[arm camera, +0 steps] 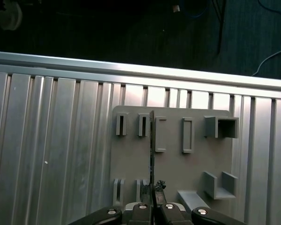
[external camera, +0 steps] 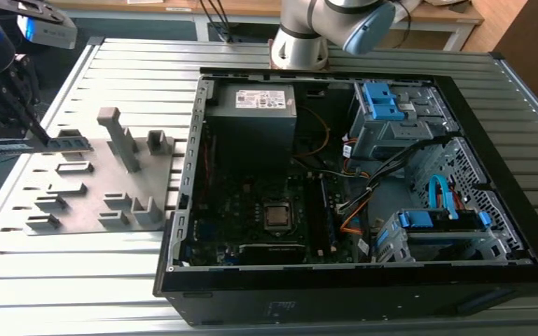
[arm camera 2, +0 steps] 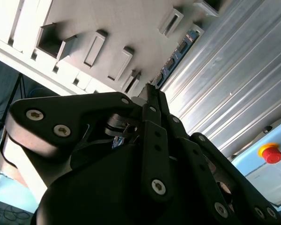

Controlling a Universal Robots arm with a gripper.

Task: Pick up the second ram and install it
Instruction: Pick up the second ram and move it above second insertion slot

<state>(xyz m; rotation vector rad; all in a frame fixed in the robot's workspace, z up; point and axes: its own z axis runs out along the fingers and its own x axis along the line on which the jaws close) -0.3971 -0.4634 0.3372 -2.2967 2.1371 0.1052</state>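
Pincer (arm camera: 152, 187) clamped on the middle of the second ram (arm camera: 151, 140); board edge-on, running out past the fingertips, grey fixture (arm camera: 187, 171) just beneath. Pick-up step looks to be in hand, install not yet done. The open computer case (external camera: 194, 210) lies well off, so reaching it calls for a firm hold and square slot alignment.

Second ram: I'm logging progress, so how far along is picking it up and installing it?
Done: the grasp looks made. In hand: the gripper is shut on the second ram, on edge at the grey fixture; whether it is clear of its slot I cannot tell. Left: the install; the stick is well apart from the motherboard in the open computer case.
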